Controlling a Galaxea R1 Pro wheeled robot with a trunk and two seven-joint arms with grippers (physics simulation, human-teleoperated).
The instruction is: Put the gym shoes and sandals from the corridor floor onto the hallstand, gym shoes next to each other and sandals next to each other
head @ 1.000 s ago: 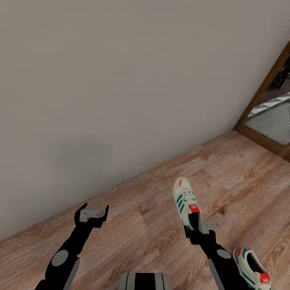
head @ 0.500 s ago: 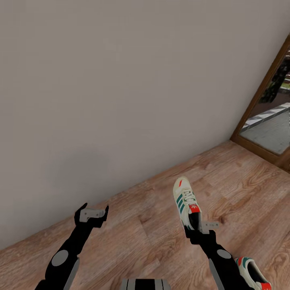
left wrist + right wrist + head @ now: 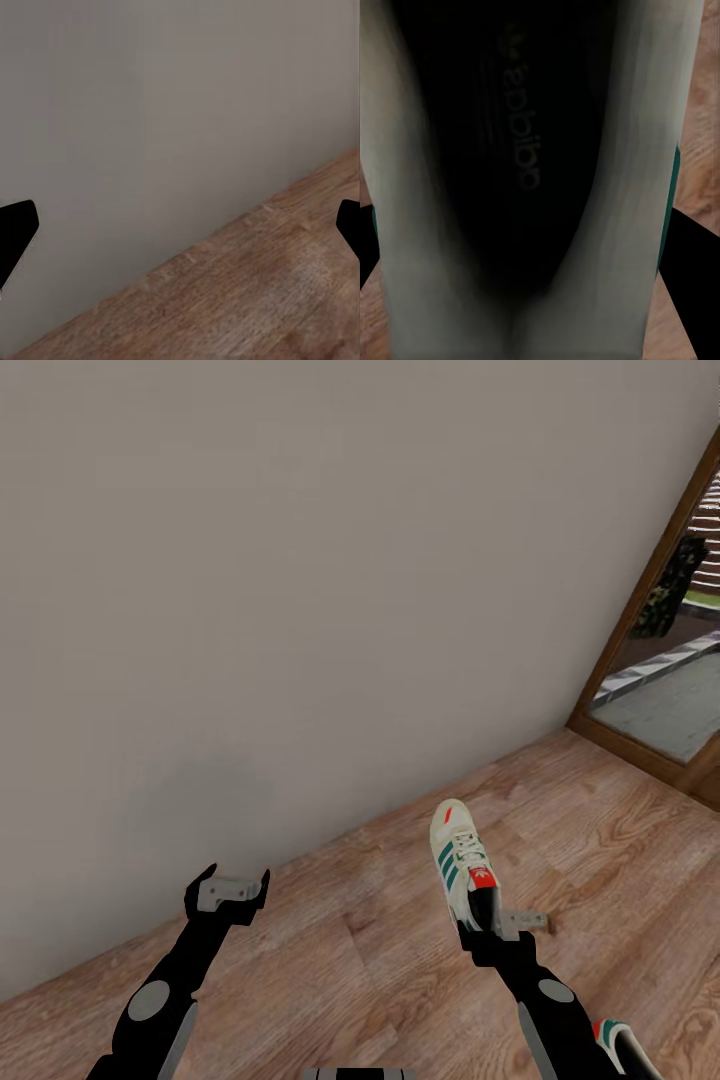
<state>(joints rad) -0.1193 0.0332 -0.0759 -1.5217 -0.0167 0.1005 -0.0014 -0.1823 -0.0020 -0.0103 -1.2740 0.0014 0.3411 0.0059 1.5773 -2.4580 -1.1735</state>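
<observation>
Head view: right gripper (image 3: 487,925) clamps the heel of a gym shoe (image 3: 460,857), toe pointing away from it, above the corridor floor (image 3: 400,950). Left gripper (image 3: 227,890) hangs spread wide, empty. A second gym shoe (image 3: 622,1043) lies behind the right gripper.

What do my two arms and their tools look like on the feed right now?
Both arms are matte black with round grey discs at a joint. The left tool is a light grey bar between two black pointed fingers; the right tool has the same black body and a light grey bar. No cables or markings are visible.
</observation>
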